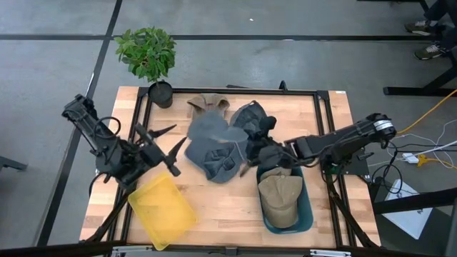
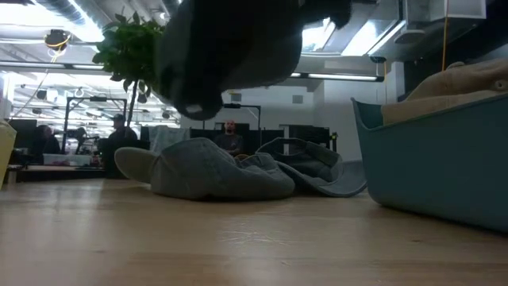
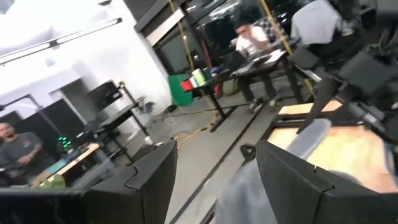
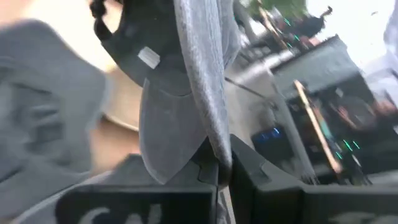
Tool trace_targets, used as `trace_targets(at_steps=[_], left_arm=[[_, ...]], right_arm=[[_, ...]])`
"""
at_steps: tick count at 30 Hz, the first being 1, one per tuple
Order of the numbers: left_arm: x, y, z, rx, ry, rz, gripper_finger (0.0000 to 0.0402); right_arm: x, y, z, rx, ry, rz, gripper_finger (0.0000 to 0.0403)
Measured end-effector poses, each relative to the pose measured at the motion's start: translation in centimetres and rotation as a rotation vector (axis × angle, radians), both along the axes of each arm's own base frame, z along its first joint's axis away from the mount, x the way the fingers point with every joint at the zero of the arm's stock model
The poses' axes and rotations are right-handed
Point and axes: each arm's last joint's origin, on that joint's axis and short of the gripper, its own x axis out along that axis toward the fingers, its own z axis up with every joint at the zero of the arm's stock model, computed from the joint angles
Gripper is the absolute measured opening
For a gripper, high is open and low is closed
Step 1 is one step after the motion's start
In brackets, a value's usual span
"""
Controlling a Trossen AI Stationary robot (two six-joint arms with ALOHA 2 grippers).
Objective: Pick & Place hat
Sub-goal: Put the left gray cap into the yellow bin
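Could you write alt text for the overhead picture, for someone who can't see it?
The right gripper lifts a dark grey hat beside a teal bin holding a tan hat. The left gripper hangs open above a yellow tray.

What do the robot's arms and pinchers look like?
Both arms are black, built from chunky jointed segments. The left gripper has two pointed black fingers spread like a fork. The right gripper is blocky and black; its arm has a silver ring at the outer joint.
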Motion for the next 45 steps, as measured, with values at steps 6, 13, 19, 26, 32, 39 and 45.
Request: trace_targets(at_steps=[6, 13, 19, 26, 32, 39, 45], left_arm=[[0.4, -0.6, -0.4, -0.064, -0.106, -0.241, 0.0216], [3.1, 0.9, -2.0, -0.28, -0.126, -0.601, 0.0216], [4.1, 2.7, -3.3, -0.454, -0.043, -0.688, 0.0216], [2.4, 3.3, -3.0, -0.594, 0.059, -0.899, 0.0216], [1.0, 4.2, -3.8, -0.634, 0.123, -0.727, 0.0216], [2.9, 3.4, -5.0, -0.57, 0.166, -0.685, 0.0216], [4.5, 2.7, -5.5, -0.439, 0.165, -0.665, 0.0217]], right_arm=[[-2.3, 0.3, 1.5, 0.093, -0.067, 0.077, 0.0014], [-3.8, -1.3, 1.7, 0.303, -0.15, 0.28, 0.0014], [-5.3, -1.5, 0.7, 0.366, -0.125, 0.437, 0.0014], [-8.0, -1.7, -0.9, 0.384, -0.122, 0.492, 0.0014], [-10.1, -2.0, -0.9, 0.392, -0.269, 0.543, 0.0014], [-10.4, -2.6, -0.8, 0.376, -0.335, 0.503, 0.0014], [-9.4, -3.0, -1.1, 0.402, -0.366, 0.464, 0.0014]])
